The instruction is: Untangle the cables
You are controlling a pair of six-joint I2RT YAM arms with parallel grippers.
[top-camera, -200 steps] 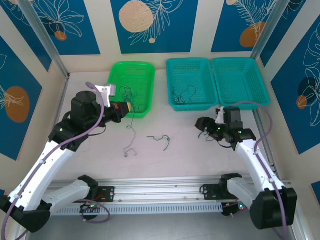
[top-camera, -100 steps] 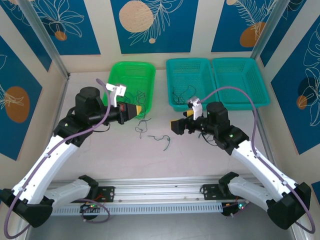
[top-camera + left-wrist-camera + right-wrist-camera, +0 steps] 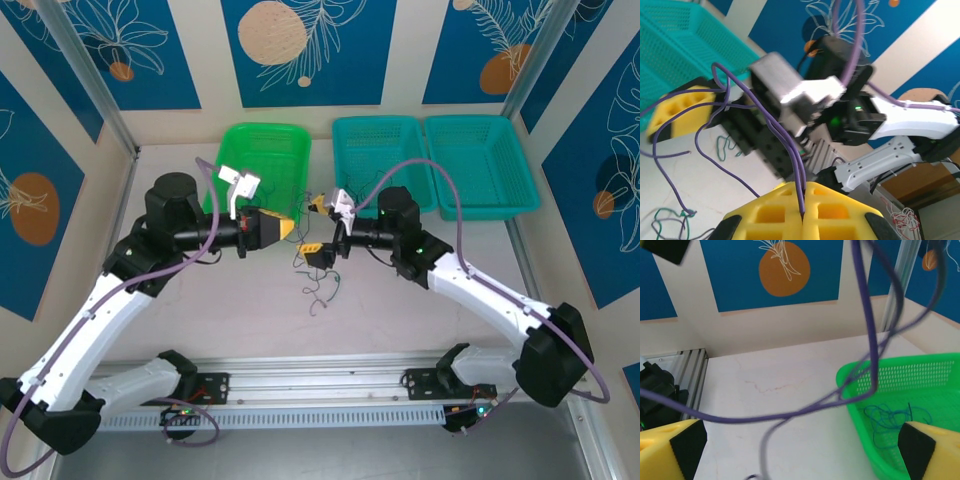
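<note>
Teasing one strand out of the tangle looks to be the step in hand. At the centre of the overhead view the left gripper [image 3: 284,228] has its fingers [image 3: 775,220] pressed together on a dark blue cable [image 3: 774,134], which loops away and trails to a small knot of cables [image 3: 318,288] on the worktop [image 3: 380,320] just below. The right gripper [image 3: 316,226] faces it, fingers [image 3: 671,444] spread wide with the strand crossing between them, gripping nothing. Next, I judge, it should close on that strand and draw away gently.
</note>
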